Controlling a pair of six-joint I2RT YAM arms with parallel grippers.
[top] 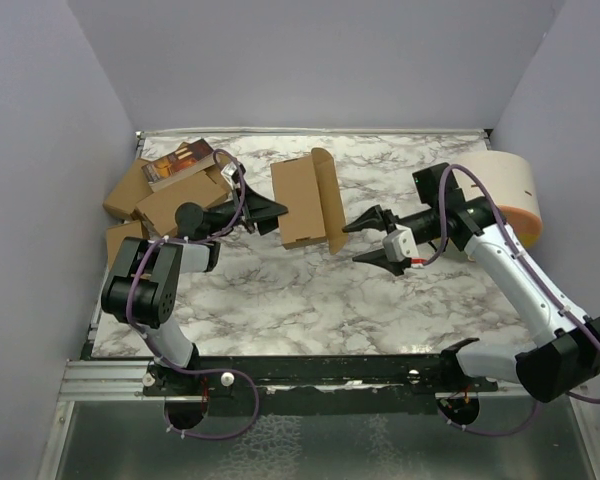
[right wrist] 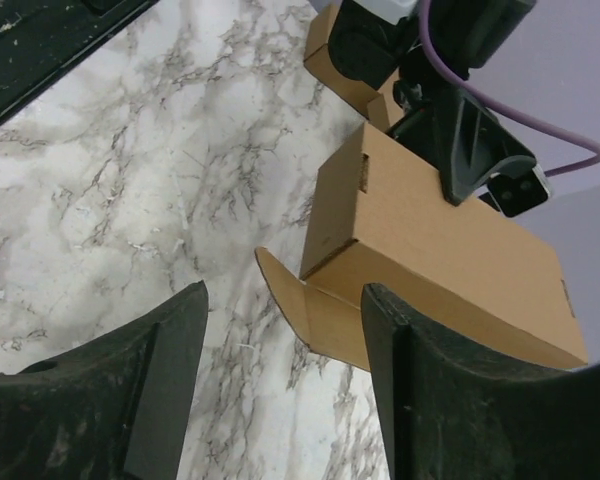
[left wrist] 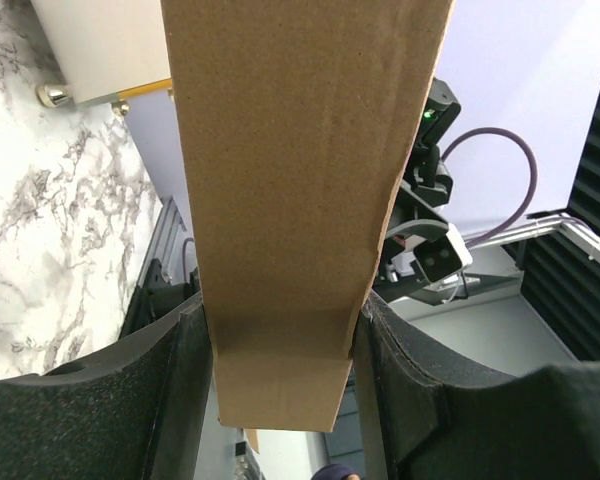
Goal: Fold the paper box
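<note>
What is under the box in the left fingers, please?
Marble table shows around and below the box, whose end flap sticks out. The patch straight beneath it is hidden by the box itself.

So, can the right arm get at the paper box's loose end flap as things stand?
Probably yes: the right gripper stands open facing the flap, nothing between them, while the left gripper holds the paper box at its other end.
</note>
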